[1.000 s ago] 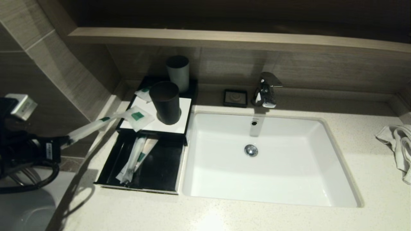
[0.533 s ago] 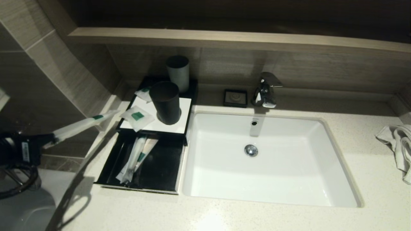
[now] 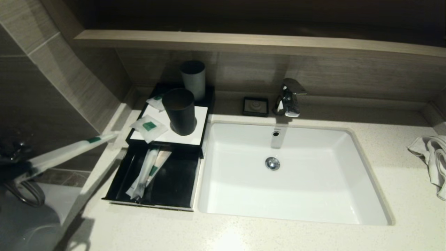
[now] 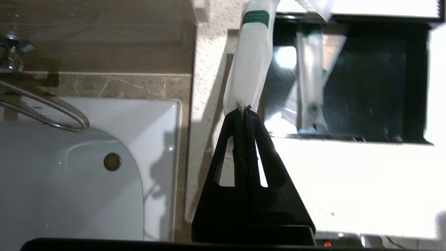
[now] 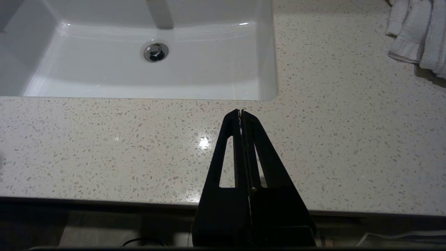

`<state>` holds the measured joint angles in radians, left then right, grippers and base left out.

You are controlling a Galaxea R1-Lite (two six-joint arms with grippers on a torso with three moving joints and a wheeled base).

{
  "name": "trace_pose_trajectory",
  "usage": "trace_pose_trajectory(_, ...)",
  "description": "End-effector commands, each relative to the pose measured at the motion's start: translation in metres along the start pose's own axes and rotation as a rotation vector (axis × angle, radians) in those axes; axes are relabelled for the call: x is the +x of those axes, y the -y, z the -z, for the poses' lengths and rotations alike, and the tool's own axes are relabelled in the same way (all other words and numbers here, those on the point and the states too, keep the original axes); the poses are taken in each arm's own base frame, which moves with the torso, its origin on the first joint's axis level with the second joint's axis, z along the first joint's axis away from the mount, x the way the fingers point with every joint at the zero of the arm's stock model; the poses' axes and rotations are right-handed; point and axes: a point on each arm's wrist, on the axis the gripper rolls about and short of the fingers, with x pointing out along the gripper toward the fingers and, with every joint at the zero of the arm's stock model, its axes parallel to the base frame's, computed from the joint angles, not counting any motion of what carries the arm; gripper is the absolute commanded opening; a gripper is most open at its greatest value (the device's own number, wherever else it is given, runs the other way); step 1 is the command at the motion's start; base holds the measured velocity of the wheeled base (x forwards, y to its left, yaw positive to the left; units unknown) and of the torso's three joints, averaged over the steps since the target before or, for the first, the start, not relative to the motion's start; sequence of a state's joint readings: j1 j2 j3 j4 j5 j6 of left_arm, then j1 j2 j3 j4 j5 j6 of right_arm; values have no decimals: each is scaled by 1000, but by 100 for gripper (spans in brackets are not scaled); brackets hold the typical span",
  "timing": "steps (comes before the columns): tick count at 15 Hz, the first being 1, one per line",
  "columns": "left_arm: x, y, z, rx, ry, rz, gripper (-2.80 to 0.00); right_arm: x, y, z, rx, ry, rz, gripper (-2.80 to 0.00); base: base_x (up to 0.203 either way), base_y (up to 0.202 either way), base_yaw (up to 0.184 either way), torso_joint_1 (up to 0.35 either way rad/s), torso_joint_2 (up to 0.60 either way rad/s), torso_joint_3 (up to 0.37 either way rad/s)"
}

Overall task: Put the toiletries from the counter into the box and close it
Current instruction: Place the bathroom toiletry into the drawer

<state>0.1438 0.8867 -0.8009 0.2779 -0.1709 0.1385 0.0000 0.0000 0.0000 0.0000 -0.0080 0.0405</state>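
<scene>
Your head camera looks forward and down on the whole desk (image 3: 244,233), sink (image 3: 289,174) centred, open drawer (image 3: 156,181) to the left. Your left wrist camera sits close behind its claw (image 4: 244,111), facing that same drawer (image 4: 366,87). Your right wrist camera faces the desk's front edge behind its claw (image 5: 241,112), sharing the sink (image 5: 156,69) and towel (image 5: 418,35) with the head view.

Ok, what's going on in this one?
The left claw is shut on the end of a long sachet, holding it in the air left of the box, whose drawer stands pulled out with long sachets already inside. Two small sachets lie on the box's white top beside a black cup. The right claw is shut and parked over the counter.
</scene>
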Motion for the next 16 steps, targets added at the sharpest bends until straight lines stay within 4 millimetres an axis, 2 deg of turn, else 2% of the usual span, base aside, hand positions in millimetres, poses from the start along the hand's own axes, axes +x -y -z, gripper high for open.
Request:
trace_pose_trajectory(1, -22, 8, 9, 16, 19, 44, -280, 0, 0, 0, 1, 0, 0, -280, 0, 0, 0, 0, 0, 0)
trace_pose_trajectory(3, -25, 10, 13, 22, 2, 79, -280, 0, 0, 0, 1, 0, 0, -280, 0, 0, 0, 0, 0, 0)
trace_pose_trajectory(6, -18, 13, 17, 34, -30, 131, -280, 0, 0, 0, -1, 0, 0, -280, 0, 0, 0, 0, 0, 0)
trace_pose_trajectory(9, -7, 16, 19, 46, -79, 181, -280, 0, 0, 0, 1, 0, 0, -280, 0, 0, 0, 0, 0, 0)
trace_pose_trajectory(16, 29, 25, 10, 40, -144, 262, -280, 0, 0, 0, 1, 0, 0, -280, 0, 0, 0, 0, 0, 0)
